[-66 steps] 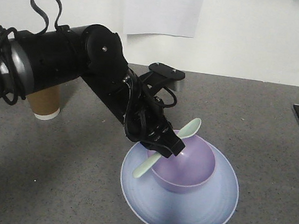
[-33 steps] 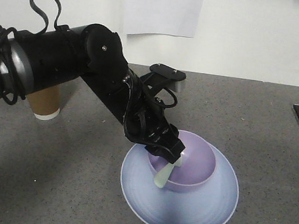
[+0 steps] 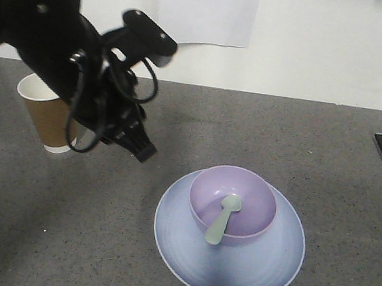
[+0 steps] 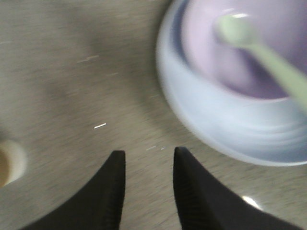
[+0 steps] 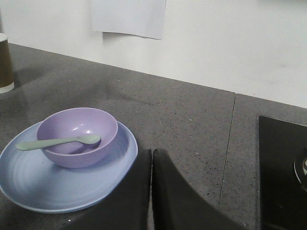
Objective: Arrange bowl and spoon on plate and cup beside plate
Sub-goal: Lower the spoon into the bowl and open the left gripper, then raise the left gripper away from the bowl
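Note:
The lavender bowl sits in the middle of the pale blue plate. The mint-green spoon lies in the bowl with its scoop inside and its handle over the near rim. The brown paper cup stands upright to the left, apart from the plate. My left gripper hangs open and empty above the counter between cup and plate; its wrist view shows the gripper with the plate at upper right. My right gripper is shut on nothing, raised high, out of the front view.
A dark grey speckled counter runs to a white wall with a sheet of paper on it. A black hob lies at the right edge. The left arm partly covers the cup.
The left gripper has let go of the spoon, which now rests in the bowl. It has opened and drawn back up and to the left, toward the cup.

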### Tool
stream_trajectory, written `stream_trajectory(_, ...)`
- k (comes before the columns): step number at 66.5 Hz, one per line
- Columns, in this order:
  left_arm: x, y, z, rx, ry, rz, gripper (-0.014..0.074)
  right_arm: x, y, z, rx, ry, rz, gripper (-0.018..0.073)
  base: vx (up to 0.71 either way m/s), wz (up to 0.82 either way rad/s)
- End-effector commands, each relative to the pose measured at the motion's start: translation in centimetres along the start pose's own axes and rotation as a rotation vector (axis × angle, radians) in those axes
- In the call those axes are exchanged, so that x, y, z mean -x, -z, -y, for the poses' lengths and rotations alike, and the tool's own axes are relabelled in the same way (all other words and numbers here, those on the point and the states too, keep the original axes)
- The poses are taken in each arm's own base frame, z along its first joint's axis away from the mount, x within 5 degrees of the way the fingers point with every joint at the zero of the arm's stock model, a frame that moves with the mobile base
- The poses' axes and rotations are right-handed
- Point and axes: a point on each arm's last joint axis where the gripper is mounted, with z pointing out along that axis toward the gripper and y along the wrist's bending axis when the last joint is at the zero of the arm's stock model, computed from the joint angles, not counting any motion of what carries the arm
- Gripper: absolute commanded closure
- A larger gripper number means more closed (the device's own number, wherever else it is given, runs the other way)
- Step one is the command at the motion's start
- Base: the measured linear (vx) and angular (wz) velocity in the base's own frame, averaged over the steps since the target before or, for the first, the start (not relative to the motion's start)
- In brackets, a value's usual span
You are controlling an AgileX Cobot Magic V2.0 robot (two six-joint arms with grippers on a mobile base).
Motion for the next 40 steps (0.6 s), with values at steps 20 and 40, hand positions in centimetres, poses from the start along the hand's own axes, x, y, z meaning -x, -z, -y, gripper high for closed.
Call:
stream_trajectory(20, -4.4, 14.1, -6.4, 0.751, 0.157, 0.297, 0.0467, 1.2, -0.2, 0.0, -0.004, 0.001, 0.060, 0.0565, 0.00, 0.00)
stream_trajectory(40, -8.5, 20.7, -9.4, 1.001, 0.380, 0.518, 0.0472, 1.2, -0.2, 0.0, -0.001, -0.003, 0.060, 0.0565, 0.00, 0.00)
